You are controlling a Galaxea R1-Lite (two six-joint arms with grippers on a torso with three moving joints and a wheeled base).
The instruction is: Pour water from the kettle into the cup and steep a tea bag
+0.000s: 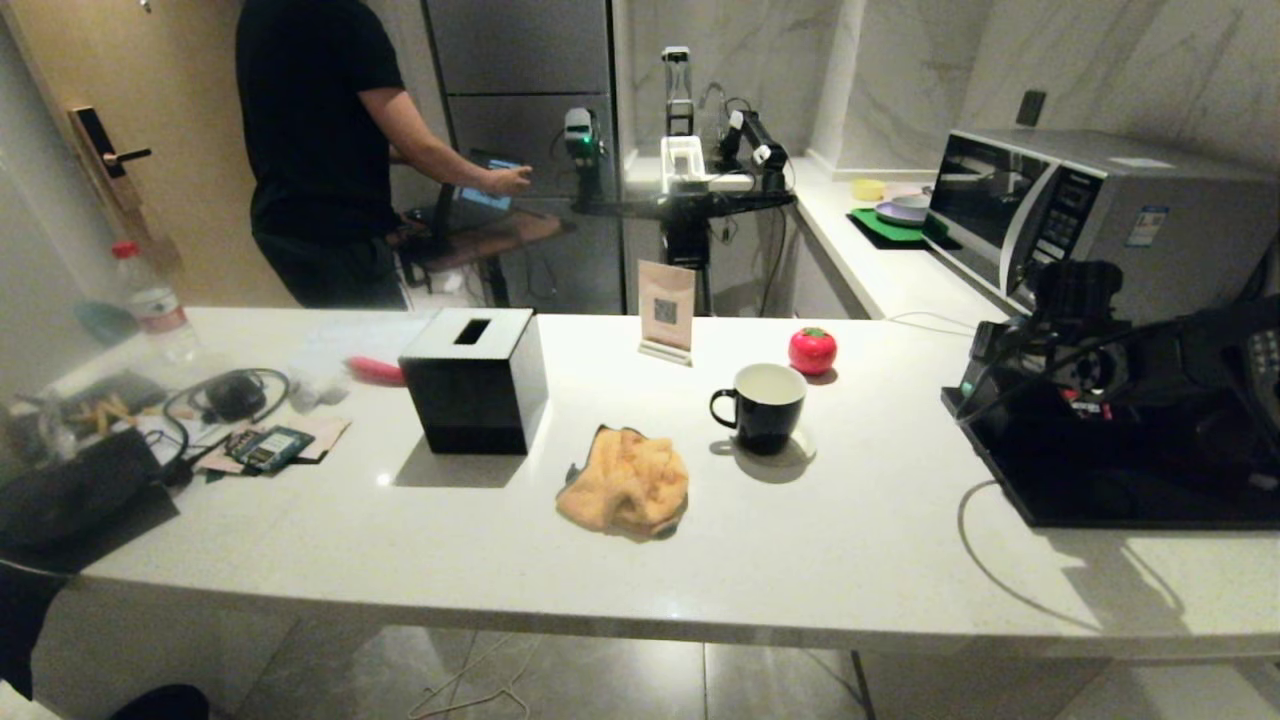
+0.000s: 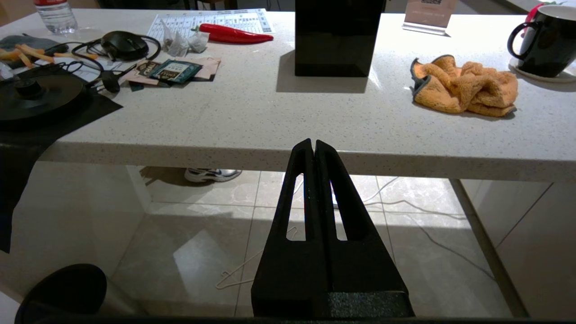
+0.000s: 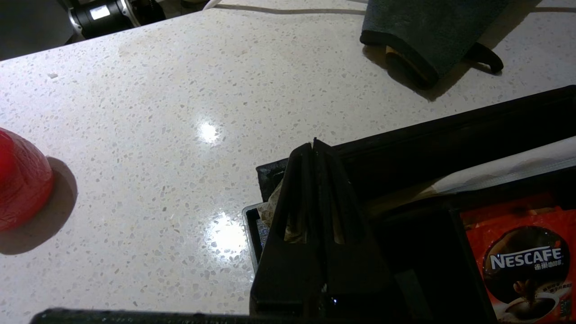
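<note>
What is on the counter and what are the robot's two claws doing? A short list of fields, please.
cup: black mug on a coaster, looks empty
beside cup: orange cloth, red tomato-shaped object
black box: slotted box left of the cloth
right gripper: shut, tips down in a corner of the compartment tray; anything held is hidden
left gripper: shut, parked higher than the counter top, just off its edge
person: standing behind the counter

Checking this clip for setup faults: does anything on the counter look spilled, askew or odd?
No spill shows. The orange cloth lies crumpled beside the cup, which stands upright on its coaster. Cables, packets and a red chili clutter the counter's left end. The right gripper is shut over the black compartment box.
</note>
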